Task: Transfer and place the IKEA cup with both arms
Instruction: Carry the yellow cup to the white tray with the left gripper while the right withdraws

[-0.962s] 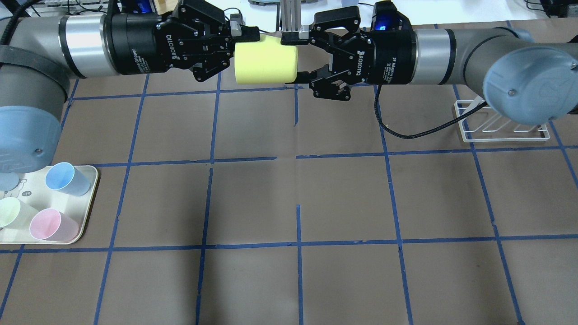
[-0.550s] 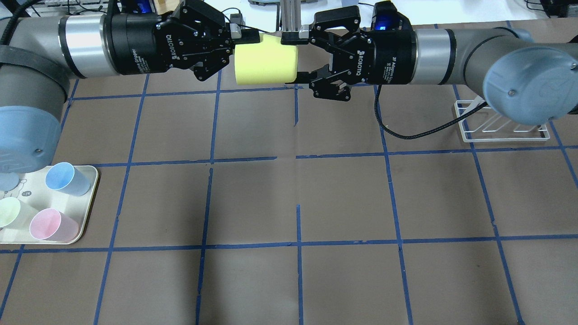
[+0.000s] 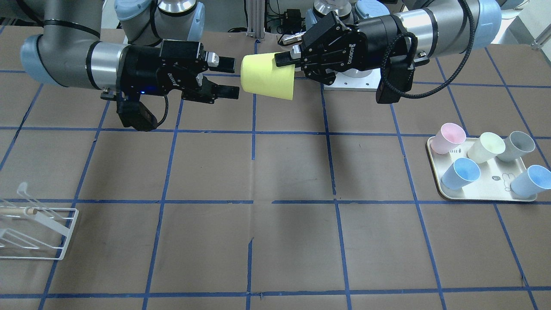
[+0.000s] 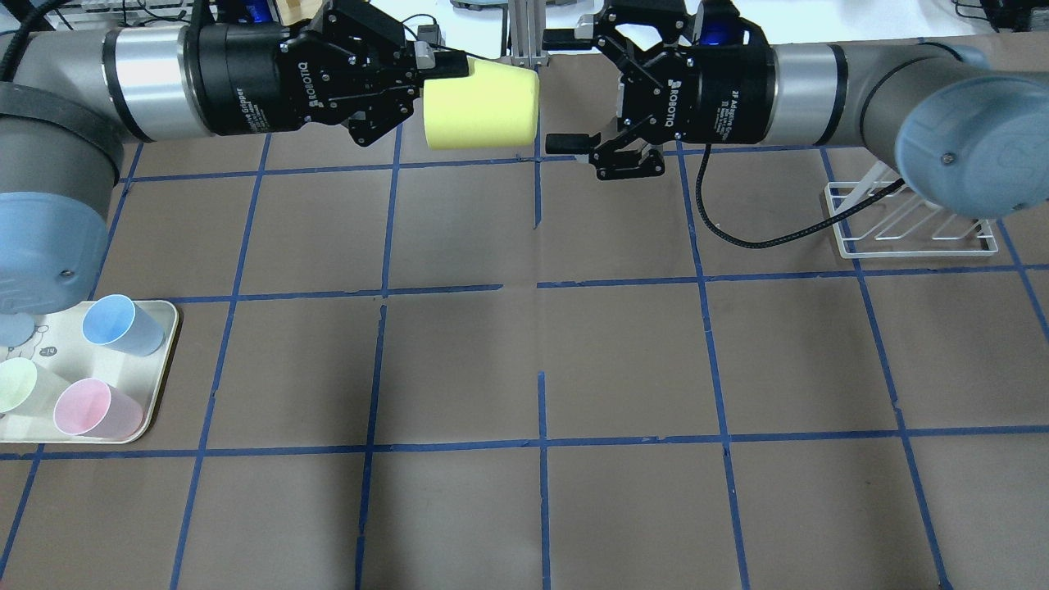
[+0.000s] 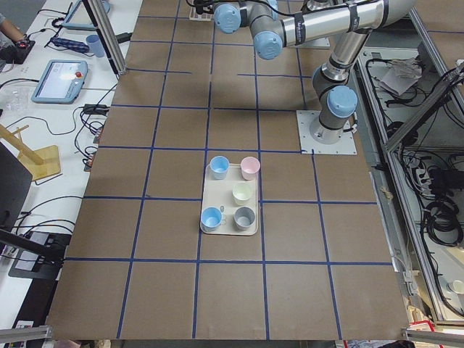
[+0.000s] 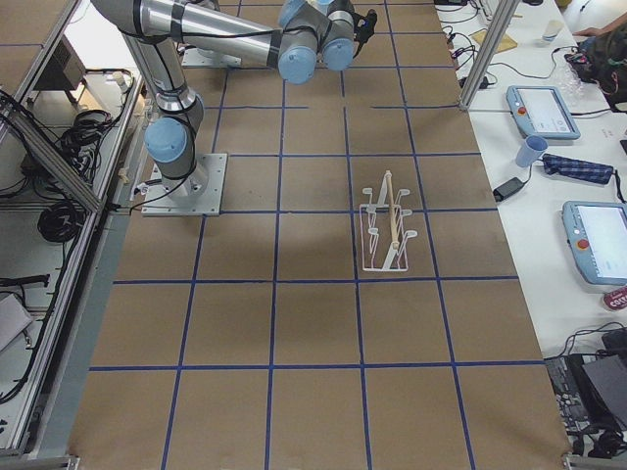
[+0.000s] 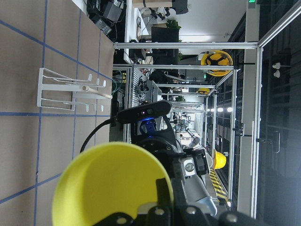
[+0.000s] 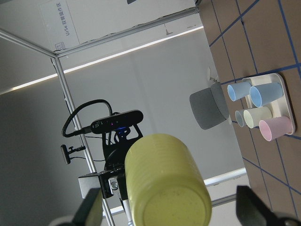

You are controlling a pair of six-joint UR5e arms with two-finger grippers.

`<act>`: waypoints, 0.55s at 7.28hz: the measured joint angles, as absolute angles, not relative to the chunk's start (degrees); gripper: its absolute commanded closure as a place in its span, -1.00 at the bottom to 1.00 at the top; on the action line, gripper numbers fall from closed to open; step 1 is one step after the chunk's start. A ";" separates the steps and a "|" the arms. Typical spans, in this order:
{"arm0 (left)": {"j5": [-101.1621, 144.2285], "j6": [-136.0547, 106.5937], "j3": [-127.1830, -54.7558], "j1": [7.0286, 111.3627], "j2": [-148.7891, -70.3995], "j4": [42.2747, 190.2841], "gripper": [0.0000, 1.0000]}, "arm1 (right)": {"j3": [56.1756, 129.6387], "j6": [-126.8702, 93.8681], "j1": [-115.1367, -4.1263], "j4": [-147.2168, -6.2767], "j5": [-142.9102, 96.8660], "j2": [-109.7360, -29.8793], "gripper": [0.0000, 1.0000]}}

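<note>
Off to the robot's left on the brown gridded surface (image 3: pixel 292 172), a cream tray (image 3: pixel 486 199) carried a pink cup (image 3: pixel 447 137), a pale cream cup (image 3: pixel 486 147), a grey cup (image 3: pixel 518 145) and two light blue cups (image 3: pixel 460 173). At the opposite end stood a white wire rack (image 4: pixel 910 229), with a black cable (image 4: pixel 737 238) drooping from the right wrist toward it. Both tray and rack sat well apart from the yellow IKEA cup (image 4: pixel 479 106), which hung on its side above the far middle of the surface. The left gripper (image 4: pixel 442 70) was clamped on the cup's wall at the rim, one finger inside the mouth. The right gripper (image 4: pixel 564 90) faced the cup's closed base with its fingers spread wide, tips just beside the base and not touching it.
</note>
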State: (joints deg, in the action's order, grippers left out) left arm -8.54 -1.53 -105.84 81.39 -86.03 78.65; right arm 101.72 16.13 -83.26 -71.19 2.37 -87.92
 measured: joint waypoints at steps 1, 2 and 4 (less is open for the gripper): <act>-10.07 -2.16 -105.56 81.31 -86.03 78.63 1.00 | 101.21 15.70 -80.31 -71.27 6.32 -87.92 -1.00; -14.11 -2.97 -105.21 81.13 -86.08 78.51 1.00 | 100.54 15.53 -77.48 -71.27 12.06 -88.02 -1.00; -28.80 -3.40 -104.91 80.70 -86.20 78.36 1.00 | 97.31 13.11 -74.77 -71.41 27.82 -89.13 -1.00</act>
State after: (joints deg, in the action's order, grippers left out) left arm -28.80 -3.40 -104.91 80.70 -86.20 78.36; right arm 97.31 13.11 -74.77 -71.41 27.82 -89.13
